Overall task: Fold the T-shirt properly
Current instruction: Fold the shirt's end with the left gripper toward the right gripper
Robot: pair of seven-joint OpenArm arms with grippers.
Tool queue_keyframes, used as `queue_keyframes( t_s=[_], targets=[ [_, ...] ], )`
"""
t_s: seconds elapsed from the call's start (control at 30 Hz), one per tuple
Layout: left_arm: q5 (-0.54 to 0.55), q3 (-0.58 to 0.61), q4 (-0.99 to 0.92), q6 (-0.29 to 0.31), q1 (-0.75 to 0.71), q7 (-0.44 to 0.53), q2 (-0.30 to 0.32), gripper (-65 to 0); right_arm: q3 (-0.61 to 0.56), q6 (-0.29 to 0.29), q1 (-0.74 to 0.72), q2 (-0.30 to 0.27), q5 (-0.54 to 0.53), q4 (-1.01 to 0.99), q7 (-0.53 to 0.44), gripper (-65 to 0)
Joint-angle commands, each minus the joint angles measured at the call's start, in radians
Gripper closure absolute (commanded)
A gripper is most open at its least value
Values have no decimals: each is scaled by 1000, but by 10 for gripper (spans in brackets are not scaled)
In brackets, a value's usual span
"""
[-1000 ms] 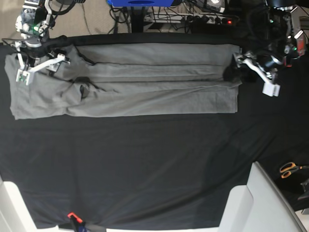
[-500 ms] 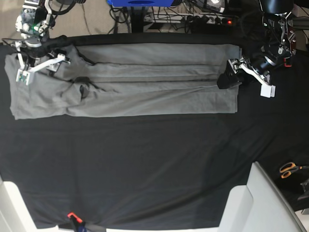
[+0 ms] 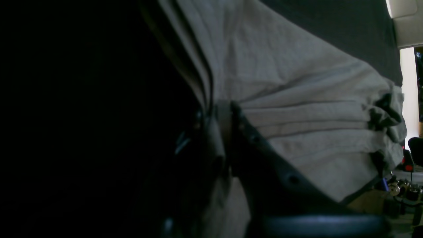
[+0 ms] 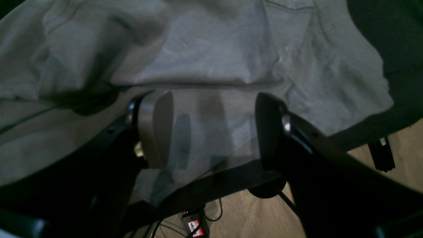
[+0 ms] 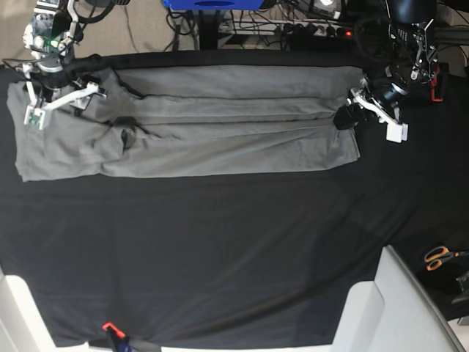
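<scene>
The grey T-shirt (image 5: 220, 125) lies on the black cloth (image 5: 220, 249) as a long band folded lengthwise, its sleeve end at the left. At the band's right edge, my left gripper (image 5: 344, 117) is shut on the cloth. The left wrist view shows that gripper (image 3: 226, 112) with its jaws pressed together on a pinched fold of the T-shirt (image 3: 314, 99). My right gripper (image 5: 62, 103) stands open over the shirt's left end. In the right wrist view the right gripper (image 4: 213, 129) has its fingers wide apart above the flat T-shirt (image 4: 211, 49), holding nothing.
Orange-handled scissors (image 5: 440, 257) lie at the right edge. A white bin (image 5: 396, 308) fills the bottom right corner. A small orange-tipped object (image 5: 110, 327) sits at the front edge. Cables and a power strip (image 5: 308, 28) run behind the table.
My left gripper moved in onto the shirt's right edge and closed from wide open onto the cloth, bunching the hem slightly. The right arm has not moved.
</scene>
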State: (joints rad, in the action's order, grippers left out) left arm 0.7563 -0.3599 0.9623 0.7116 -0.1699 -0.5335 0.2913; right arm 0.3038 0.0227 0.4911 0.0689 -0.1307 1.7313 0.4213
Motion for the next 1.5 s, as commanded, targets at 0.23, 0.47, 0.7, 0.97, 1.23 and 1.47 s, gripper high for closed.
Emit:
queue_keyframes(
  t_s=[0.23, 0.47, 0.7, 0.97, 1.23, 1.47],
  targets=[
    [-218, 3, 281, -77, -12, -46, -30, 0, 2, 3, -4, -4, 1, 16, -23, -369],
    [-498, 48, 577, -142, -70, -155, -166, 0, 2, 3, -6, -4, 1, 16, -23, -369],
    [-662, 186, 746, -143, -118, -170, -261, 0, 2, 3, -16, -2, 1, 14, -19, -369],
    [-673, 296, 751, -143, -78, -261, -332, 0, 2, 3, -16, -2, 1, 14, -19, -369],
    [-673, 433, 637, -191, 8, -259, -383, 0, 2, 3, -16, -2, 1, 14, -19, -369],
    [-670, 572, 548, -275, 83, -254, -395, 0, 2, 3, -16, -5, 1, 14, -19, -369]
  ],
)
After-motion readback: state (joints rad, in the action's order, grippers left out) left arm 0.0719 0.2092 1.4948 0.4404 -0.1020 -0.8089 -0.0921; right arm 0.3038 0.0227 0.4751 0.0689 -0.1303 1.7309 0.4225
